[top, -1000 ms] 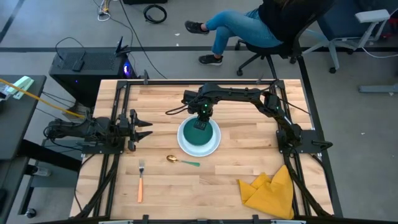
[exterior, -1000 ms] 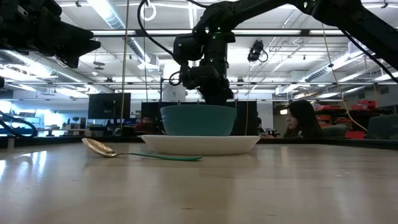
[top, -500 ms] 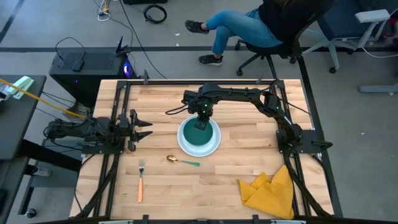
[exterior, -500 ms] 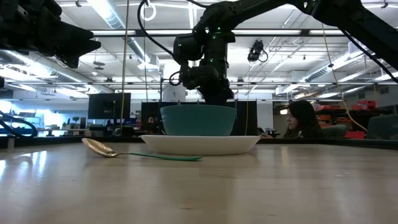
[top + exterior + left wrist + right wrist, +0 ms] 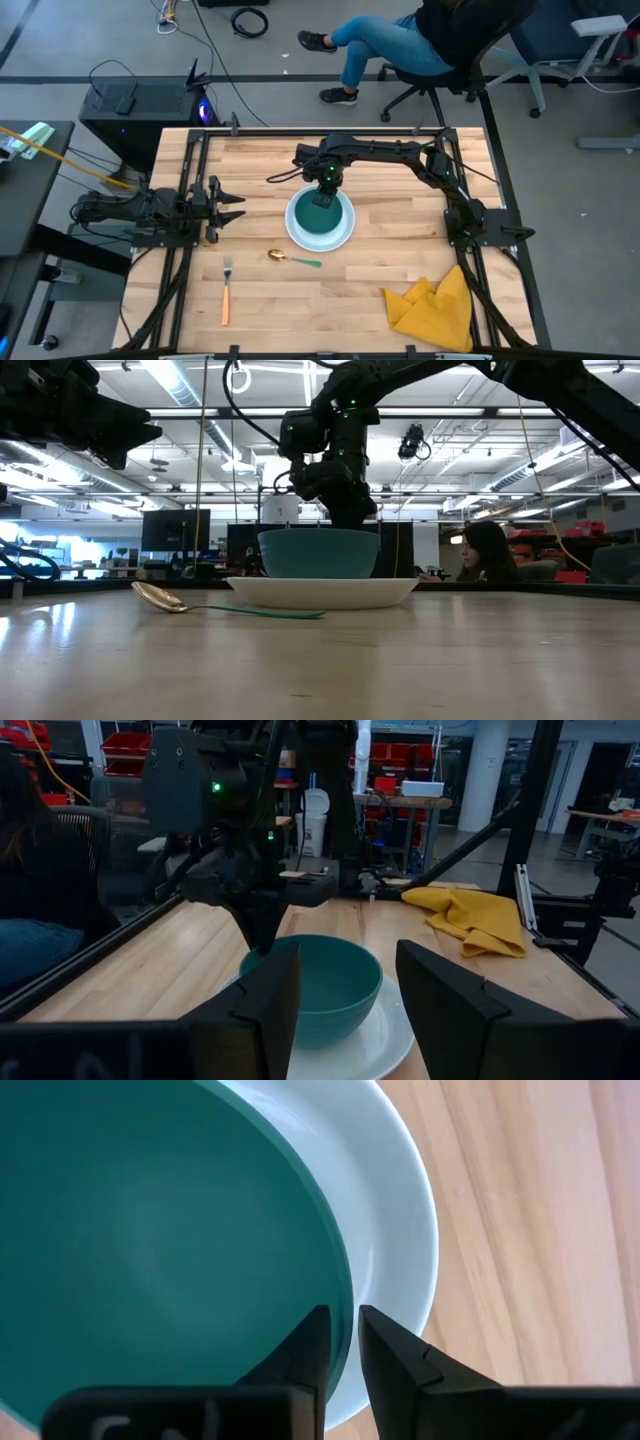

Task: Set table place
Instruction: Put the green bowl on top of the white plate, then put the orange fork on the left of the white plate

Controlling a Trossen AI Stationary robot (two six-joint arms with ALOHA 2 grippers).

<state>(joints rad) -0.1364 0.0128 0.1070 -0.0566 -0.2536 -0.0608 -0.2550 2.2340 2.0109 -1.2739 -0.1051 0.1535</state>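
The left tool [image 5: 228,209] waits spread and empty at the worktop's [image 5: 400,250] nine o'clock edge. The right tool [image 5: 338,1342] straddles the twelve o'clock rim of the teal bowl [image 5: 322,217] on the plate [image 5: 345,236], fingers nearly closed around it.

No text, label, brand, number or sign can be read in any view.

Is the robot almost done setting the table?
About halfway. The teal bowl already sits on the white plate. The right gripper has its jaws astride the bowl's rim. The spoon and fork lie apart from the plate, untouched. The left gripper waits at the table's left.
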